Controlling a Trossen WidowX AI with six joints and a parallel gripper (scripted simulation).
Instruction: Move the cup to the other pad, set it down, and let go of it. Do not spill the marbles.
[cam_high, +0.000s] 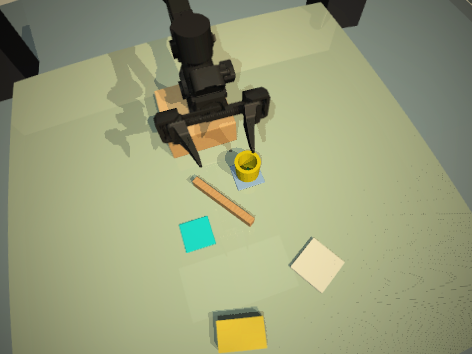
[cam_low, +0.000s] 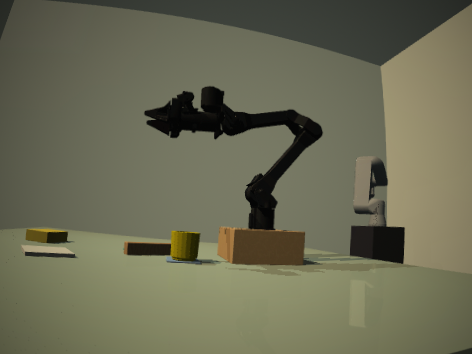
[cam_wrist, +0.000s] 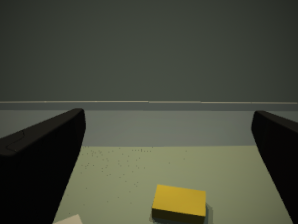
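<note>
Top view, cup (cam_high: 247, 167) (cam_low: 185, 245): upright on blue pad (cam_high: 242, 188) (cam_low: 170, 260), just right of centre.
Fingers (cam_high: 226, 159) (cam_low: 146, 117): spread wide, holding nothing, upper middle.
Teal pad (cam_high: 197, 234): lower left of centre.
Stick (cam_high: 223, 201) (cam_low: 147, 248): between pads.

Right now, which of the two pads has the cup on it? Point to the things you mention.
The blue-grey pad (cam_high: 243, 186) (cam_low: 171, 260), nearer the arm; the yellow cup (cam_high: 254, 175) (cam_low: 185, 246) stands upright on it. Nothing stands on the turquoise pad (cam_high: 197, 234).
</note>
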